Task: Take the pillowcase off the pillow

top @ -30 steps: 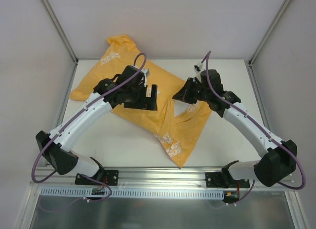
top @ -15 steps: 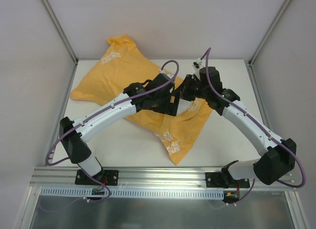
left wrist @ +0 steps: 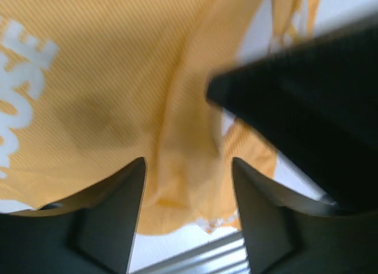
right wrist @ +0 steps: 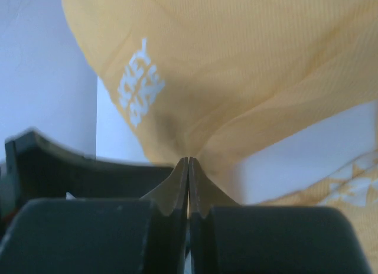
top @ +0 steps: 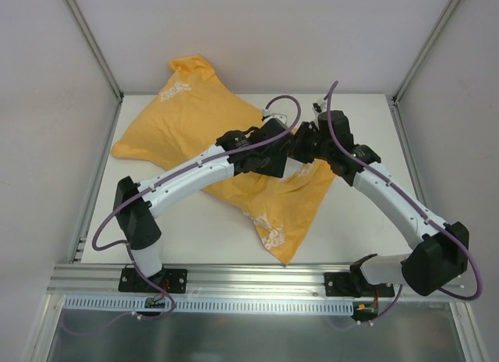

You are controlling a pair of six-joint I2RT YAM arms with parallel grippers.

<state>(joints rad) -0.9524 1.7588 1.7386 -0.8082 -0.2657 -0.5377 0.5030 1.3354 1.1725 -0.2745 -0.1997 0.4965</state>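
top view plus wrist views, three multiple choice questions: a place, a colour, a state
1. Where is the left claw? A) over the pillowcase, beside the right claw B) down by its own base C) past the table's left edge
2. The pillowcase's logos are: A) black B) white C) blue
3. The right claw is: A) wide open B) shut on a cable C) shut on the pillowcase

1 A: both claws meet over orange fabric. 2 B: white prints on orange. 3 C: fabric is pinched in the closed claw.

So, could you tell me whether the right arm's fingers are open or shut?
Shut on the pillowcase: in the right wrist view the right fingers press together, with the orange fabric pinched and tented at their tips.
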